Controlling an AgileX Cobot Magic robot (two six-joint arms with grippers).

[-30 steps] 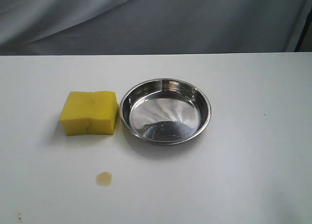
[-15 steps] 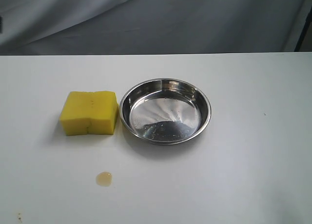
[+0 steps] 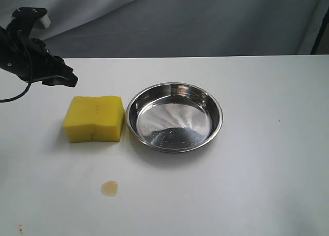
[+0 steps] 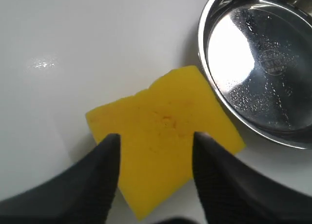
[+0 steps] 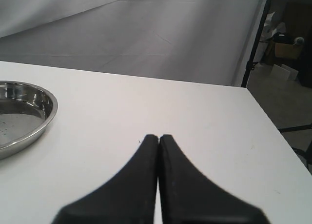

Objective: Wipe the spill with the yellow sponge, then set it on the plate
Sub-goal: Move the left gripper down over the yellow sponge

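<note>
The yellow sponge lies flat on the white table, just left of the steel plate. A small amber spill sits in front of the sponge, nearer the table's front edge. My left gripper hovers behind and left of the sponge. Seen in the left wrist view, this gripper is open above the sponge, with the plate beside it. My right gripper is shut and holds nothing; it does not show in the exterior view.
A grey cloth backdrop hangs behind the table. The table's right edge drops off to a dark stand and floor. A tiny dark speck marks the table right of the plate.
My left arm has come into the exterior view from the upper left and now hangs near the sponge. Sponge, plate and spill have not moved.
</note>
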